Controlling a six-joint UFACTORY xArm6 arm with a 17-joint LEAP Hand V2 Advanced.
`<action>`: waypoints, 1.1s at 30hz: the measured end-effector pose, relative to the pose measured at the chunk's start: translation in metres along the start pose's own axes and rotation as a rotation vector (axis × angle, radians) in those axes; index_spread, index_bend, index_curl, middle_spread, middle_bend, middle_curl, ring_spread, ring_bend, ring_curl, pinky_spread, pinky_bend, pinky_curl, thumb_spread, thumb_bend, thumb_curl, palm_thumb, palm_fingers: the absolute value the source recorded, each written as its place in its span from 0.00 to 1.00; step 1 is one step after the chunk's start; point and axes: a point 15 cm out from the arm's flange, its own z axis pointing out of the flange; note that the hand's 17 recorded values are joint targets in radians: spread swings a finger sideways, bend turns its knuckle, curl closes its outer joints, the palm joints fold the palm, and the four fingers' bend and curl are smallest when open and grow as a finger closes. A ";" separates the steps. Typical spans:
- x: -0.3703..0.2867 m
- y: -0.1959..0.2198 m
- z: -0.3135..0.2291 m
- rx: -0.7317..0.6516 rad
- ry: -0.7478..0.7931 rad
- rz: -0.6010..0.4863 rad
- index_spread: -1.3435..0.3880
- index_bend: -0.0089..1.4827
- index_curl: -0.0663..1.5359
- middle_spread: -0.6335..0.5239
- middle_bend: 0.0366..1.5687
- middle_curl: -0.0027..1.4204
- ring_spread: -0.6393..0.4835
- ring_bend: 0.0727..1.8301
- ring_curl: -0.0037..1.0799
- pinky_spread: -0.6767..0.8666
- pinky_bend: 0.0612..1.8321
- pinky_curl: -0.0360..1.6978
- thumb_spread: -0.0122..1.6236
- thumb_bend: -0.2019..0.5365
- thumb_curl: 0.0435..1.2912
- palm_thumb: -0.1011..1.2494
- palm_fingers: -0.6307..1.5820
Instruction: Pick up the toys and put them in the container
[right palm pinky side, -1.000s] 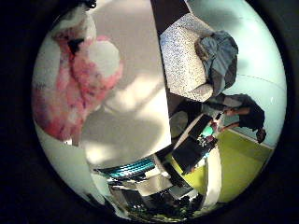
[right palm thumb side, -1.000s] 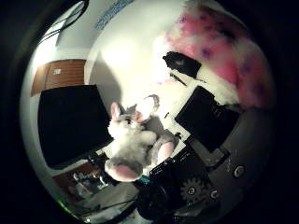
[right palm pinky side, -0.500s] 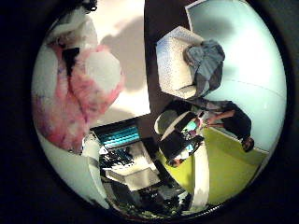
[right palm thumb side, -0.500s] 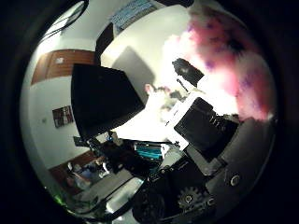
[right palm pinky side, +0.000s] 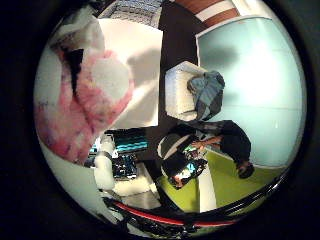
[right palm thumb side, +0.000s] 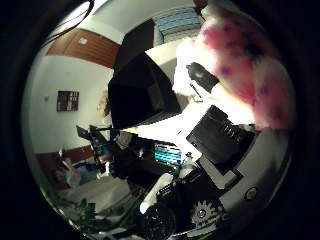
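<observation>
One pink-and-white plush toy (right palm thumb side: 250, 70) fills the side of both palm views, pressed close against the hand (right palm thumb side: 220, 140); it sits against the palm because the fingers curl round it and clamp it for carrying. A large black container (right palm thumb side: 140, 95) stands on the white table (right palm pinky side: 145, 65), just beside the toy and open toward the palm, so the hand is judged to be bringing the toy across for the drop. The toy is held clear of the table, not yet inside the container.
</observation>
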 end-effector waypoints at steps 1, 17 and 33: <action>-0.011 -0.002 -0.005 0.013 -0.003 -0.015 0.59 0.67 0.72 0.36 0.80 0.72 0.33 0.73 0.83 0.31 0.69 0.66 0.56 0.25 0.57 0.84 0.71; -0.169 -0.050 -0.022 0.192 -0.101 -0.182 0.58 0.63 0.73 0.36 0.78 0.72 0.32 0.71 0.84 0.30 0.67 0.67 0.55 0.25 0.57 0.85 0.72; -0.207 -0.084 -0.030 0.307 -0.186 -0.201 0.53 0.14 0.55 0.36 0.50 0.55 0.32 0.60 0.63 0.16 0.53 0.52 0.74 0.24 0.39 0.57 0.51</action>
